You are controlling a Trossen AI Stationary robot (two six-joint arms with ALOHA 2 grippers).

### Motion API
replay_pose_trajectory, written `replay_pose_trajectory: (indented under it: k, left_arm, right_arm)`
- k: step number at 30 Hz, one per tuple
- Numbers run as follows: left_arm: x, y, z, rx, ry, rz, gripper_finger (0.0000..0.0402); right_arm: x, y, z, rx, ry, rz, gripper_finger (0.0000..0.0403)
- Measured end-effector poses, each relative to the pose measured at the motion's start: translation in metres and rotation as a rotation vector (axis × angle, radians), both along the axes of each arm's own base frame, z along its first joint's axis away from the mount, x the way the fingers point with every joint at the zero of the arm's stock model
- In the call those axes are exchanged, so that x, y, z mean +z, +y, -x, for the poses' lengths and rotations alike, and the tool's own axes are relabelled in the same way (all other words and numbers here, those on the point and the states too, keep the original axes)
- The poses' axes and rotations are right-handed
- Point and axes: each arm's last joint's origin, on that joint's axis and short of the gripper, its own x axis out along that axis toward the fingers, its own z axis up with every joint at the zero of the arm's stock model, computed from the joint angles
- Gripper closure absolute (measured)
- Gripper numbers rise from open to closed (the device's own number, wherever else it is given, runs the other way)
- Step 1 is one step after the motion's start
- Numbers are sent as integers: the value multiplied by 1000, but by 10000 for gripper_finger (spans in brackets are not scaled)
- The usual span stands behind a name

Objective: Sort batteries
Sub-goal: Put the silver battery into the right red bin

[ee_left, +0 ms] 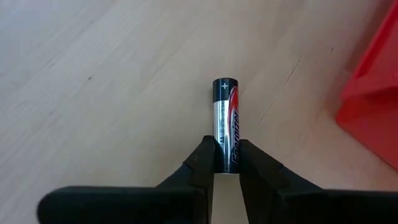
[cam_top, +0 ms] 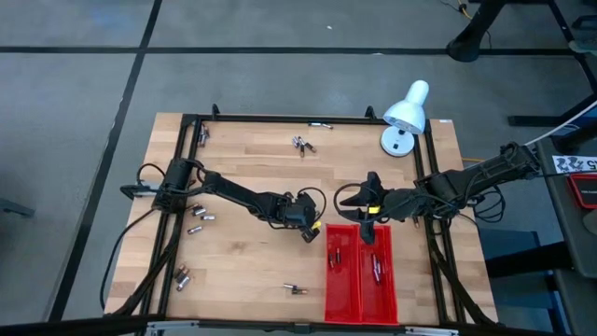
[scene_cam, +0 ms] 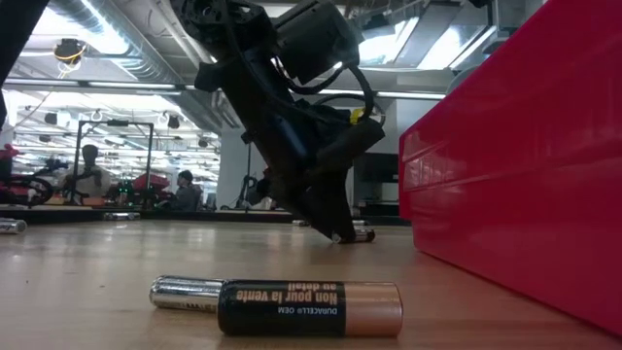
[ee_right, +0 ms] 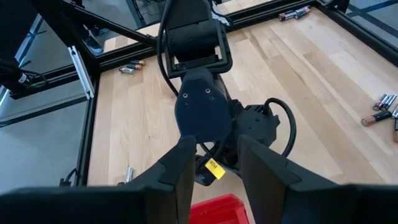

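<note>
While left gripper [ee_left: 226,163] clamps an Energizer battery [ee_left: 225,118], right gripper [ee_right: 211,163] gapes; foreground cell [scene_cam: 309,308] reads "DURACELL OEM".

A wooden table [cam_top: 252,168] framed by black rails is seen. On it lie a red tray [cam_top: 360,280] near the front right, a white lamp [cam_top: 405,114] at the back right corner, and batteries [cam_top: 302,144] scattered in small groups: at the back, along the left side, and at the front.
</note>
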Motion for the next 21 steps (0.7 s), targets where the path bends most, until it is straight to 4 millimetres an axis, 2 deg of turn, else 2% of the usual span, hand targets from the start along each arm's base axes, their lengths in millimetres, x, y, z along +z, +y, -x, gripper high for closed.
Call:
replay_pose_trajectory:
  k: [3, 6, 11, 16, 19, 21]
  left_arm:
    - [0, 0, 0, -9, 1, -5, 350]
    - [10, -1, 2, -37, -9, 9, 358]
    - [50, -3, 17, -116, -12, 1, 361]
    - [106, -1, 30, -157, -120, -68, 358]
    - [130, -9, 40, -232, -175, -106, 354]
    - [153, -16, 48, -288, -260, -121, 356]
  right_arm:
    - [0, 0, 0, 1, 0, -1, 279]
    - [0, 1, 0, 13, 3, -13, 279]
    - [0, 1, 0, 27, 6, -24, 279]
    - [0, 1, 0, 26, 2, -24, 279]
    - [2, 1, -1, 15, -14, -21, 279]
    - [4, 1, -2, 20, -39, -19, 279]
